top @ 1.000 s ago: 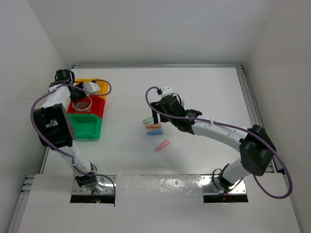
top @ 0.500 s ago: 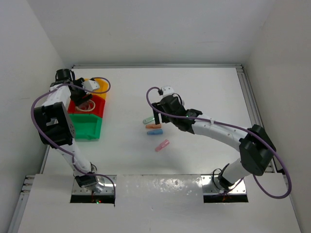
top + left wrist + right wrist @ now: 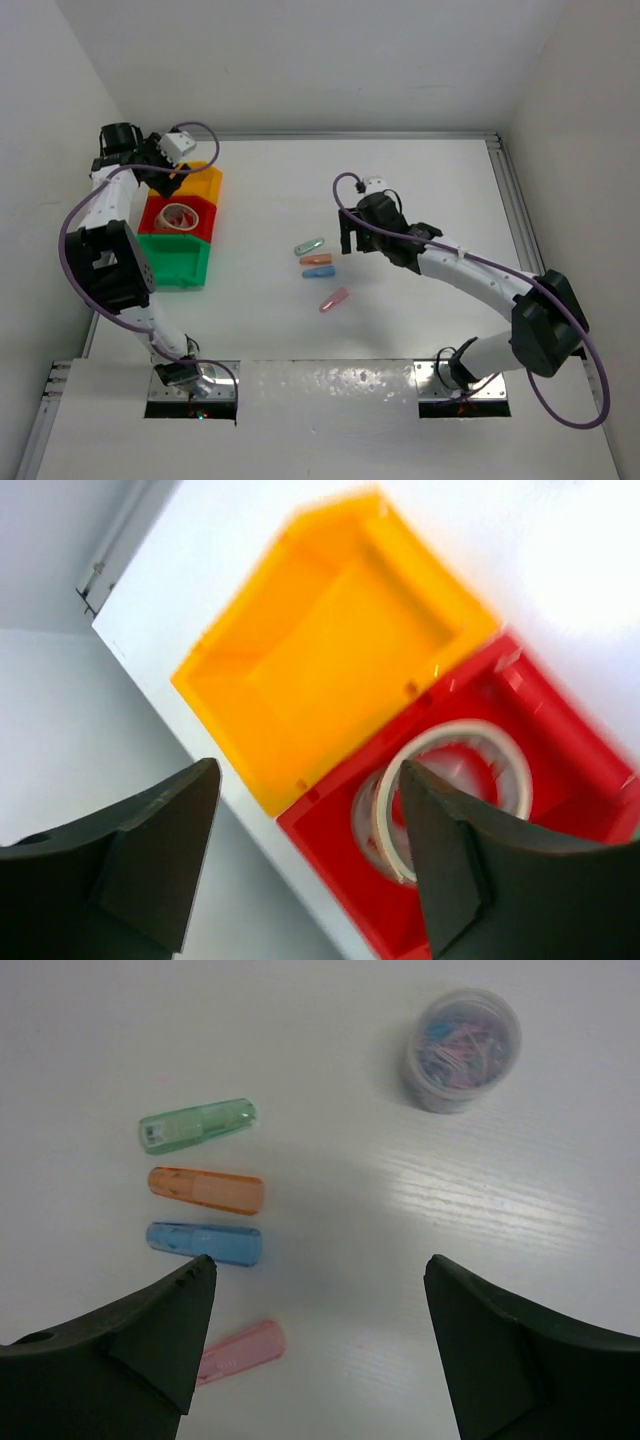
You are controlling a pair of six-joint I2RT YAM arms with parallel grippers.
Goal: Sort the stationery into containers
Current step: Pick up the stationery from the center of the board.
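Green capsule (image 3: 197, 1125), orange capsule (image 3: 207, 1190), blue capsule (image 3: 205, 1244) lying crosswise, left gripper (image 3: 305, 780), right gripper (image 3: 320, 1275) spread

No readable text, green capsule (image 3: 197, 1124) — label illegible

Left gripper (image 3: 305, 810) extended far forward, jaws apart, right gripper (image 3: 320, 1295) pointing down, jaws apart

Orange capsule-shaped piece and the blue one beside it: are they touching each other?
Apart. The right wrist view shows a strip of white table between the orange capsule-shaped piece and the blue capsule-shaped piece.
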